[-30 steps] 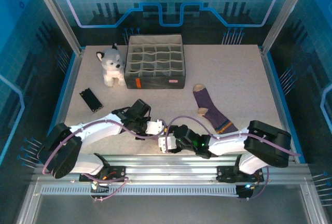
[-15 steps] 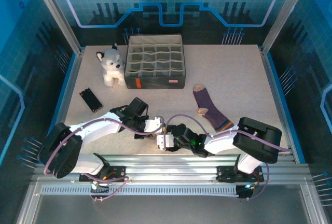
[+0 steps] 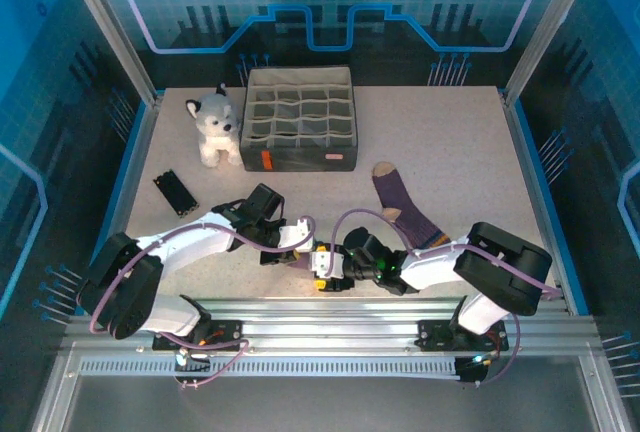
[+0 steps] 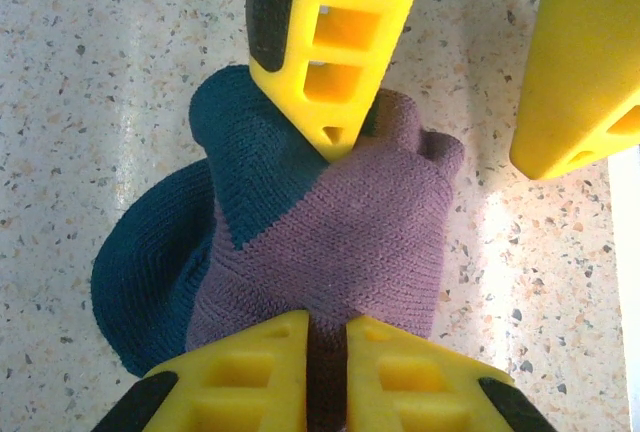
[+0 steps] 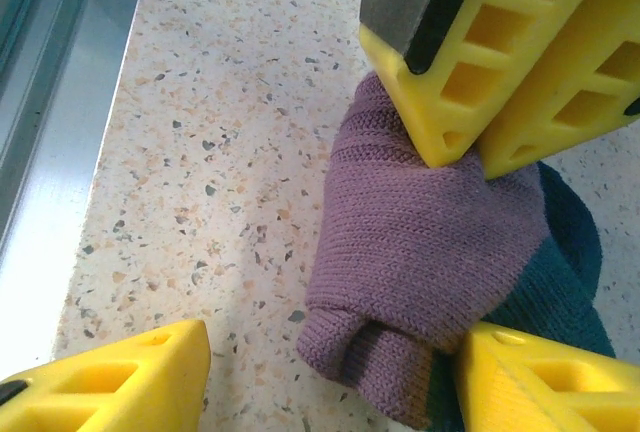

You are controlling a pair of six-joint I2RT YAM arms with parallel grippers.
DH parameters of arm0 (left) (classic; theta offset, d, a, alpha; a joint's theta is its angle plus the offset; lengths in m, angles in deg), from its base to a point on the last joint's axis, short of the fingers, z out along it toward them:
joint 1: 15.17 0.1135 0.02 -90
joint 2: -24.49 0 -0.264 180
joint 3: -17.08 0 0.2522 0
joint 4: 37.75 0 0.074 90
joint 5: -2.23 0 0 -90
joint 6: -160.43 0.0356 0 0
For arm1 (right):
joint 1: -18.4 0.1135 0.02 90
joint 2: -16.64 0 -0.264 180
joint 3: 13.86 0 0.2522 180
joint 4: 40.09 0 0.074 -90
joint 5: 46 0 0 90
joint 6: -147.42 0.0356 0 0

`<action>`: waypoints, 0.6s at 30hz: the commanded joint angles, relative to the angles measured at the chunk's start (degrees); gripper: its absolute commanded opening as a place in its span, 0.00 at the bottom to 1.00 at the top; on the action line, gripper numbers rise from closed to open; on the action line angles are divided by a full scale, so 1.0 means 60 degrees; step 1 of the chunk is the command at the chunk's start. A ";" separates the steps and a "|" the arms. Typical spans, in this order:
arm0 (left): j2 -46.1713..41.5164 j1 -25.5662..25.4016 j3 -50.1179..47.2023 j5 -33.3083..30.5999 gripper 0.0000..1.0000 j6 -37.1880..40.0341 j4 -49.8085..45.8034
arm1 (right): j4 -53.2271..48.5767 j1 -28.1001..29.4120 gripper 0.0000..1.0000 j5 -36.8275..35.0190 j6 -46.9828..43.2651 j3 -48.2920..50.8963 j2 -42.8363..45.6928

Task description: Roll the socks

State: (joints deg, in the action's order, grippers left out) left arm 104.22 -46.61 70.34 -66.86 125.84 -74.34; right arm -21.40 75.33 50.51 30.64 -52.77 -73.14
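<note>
Left hand [image 4: 327,330] clamped the bundled sock [image 4: 340,232]; right hand [image 5: 335,340] touched it with one finger. Knit looked soft, springy; best pinched across its thick fold.

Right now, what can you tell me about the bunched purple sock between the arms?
The sock is purple knit with a navy patch, rolled into a loose bundle on the speckled table. The left end effector is shut on one edge. The open right end effector touches the opposite side with one finger.
</note>
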 commanded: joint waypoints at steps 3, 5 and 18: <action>0.0232 -0.0106 -0.0194 0.0484 0.14 0.0628 -0.0948 | 0.1691 -0.0261 0.65 -0.0763 0.0737 0.0193 0.0387; 0.0233 -0.0106 -0.0183 0.0500 0.14 0.0651 -0.0970 | 0.2034 -0.0198 0.65 -0.1038 0.0564 0.0253 0.0402; 0.0252 0.0020 -0.0121 0.0746 0.14 0.0695 -0.1029 | 0.2740 -0.0229 0.65 -0.0935 0.0200 -0.0125 -0.0593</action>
State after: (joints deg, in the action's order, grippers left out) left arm 104.35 -45.62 70.34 -65.40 127.75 -76.20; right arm -9.62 74.59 45.85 30.88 -50.89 -74.34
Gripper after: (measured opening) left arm 0.140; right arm 0.650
